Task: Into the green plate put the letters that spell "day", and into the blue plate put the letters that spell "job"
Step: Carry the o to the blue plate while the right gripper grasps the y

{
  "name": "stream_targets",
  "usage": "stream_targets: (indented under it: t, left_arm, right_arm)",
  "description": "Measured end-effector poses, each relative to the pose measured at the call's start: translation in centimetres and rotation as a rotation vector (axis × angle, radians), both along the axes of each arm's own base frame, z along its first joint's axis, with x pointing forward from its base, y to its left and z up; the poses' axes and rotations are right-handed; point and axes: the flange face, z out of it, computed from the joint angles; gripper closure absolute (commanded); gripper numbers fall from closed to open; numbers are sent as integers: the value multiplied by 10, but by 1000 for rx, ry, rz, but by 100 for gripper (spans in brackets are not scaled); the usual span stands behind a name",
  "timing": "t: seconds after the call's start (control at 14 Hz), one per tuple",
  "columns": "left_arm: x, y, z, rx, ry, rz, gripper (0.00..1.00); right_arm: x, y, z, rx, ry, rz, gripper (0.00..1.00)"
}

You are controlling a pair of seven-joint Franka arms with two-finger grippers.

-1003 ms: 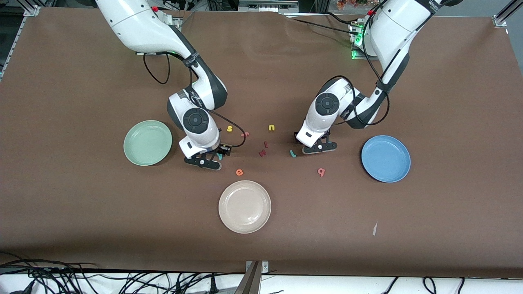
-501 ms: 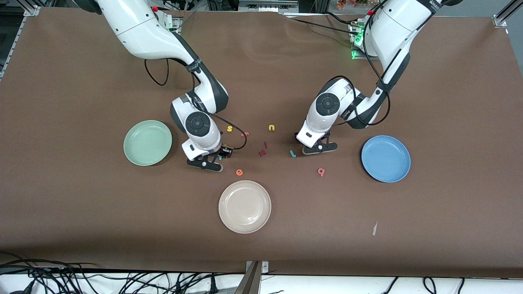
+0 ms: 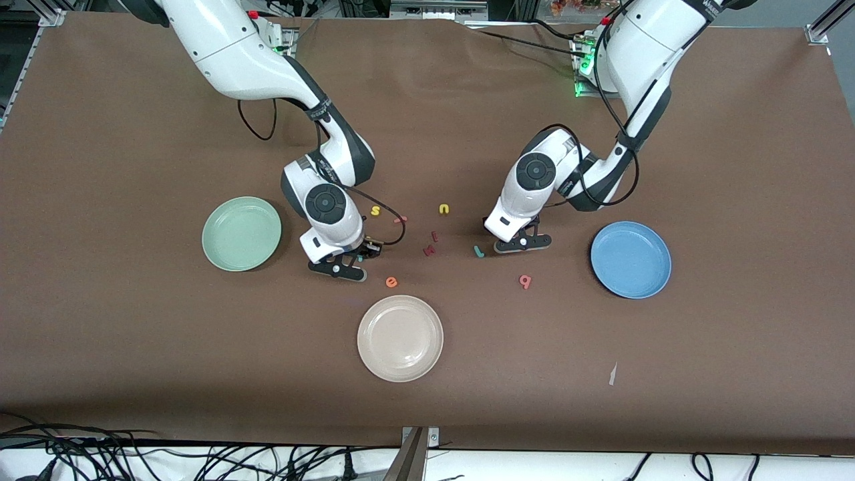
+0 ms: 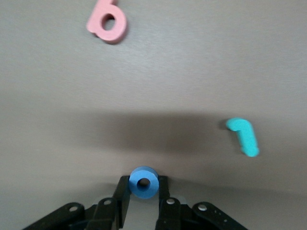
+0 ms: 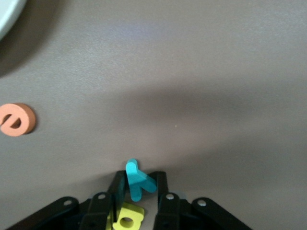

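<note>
— Left gripper (image 4: pixel 144 203) is down at the table's middle, fingers closed on the blue "o" (image 4: pixel 143 181); the teal "j" (image 3: pixel 478 252) and pink "b" (image 3: pixel 525 281) lie loose close by.
— And the right gripper (image 5: pixel 140 203)?
— Pinched on the teal "y" (image 5: pixel 136 180), low over the table beside the green plate (image 3: pixel 241 233), with the yellow "d" (image 5: pixel 127 216) right under it.
— The blue plate (image 3: pixel 630 259)?
— Toward the left arm's end of the table, holding no letters.
</note>
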Motion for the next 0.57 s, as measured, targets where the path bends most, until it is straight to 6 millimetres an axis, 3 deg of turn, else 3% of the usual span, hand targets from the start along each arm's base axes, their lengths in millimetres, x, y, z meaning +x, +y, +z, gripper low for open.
stream_targets:
  t: [0.14, 0.29, 0.43, 0.57]
  left_arm:
    - [18, 17, 16, 48, 39, -39, 92]
    - [43, 49, 43, 60, 37, -75, 92]
    - [62, 96, 61, 62, 39, -126, 92]
    - [74, 145, 63, 54, 55, -195, 94]
  right_arm:
    - [0, 1, 0, 2, -3, 1, 81]
    - [0, 1, 0, 2, -3, 1, 86]
    - [1, 1, 1, 3, -6, 1, 87]
    - [7, 1, 10, 9, -20, -2, 88]
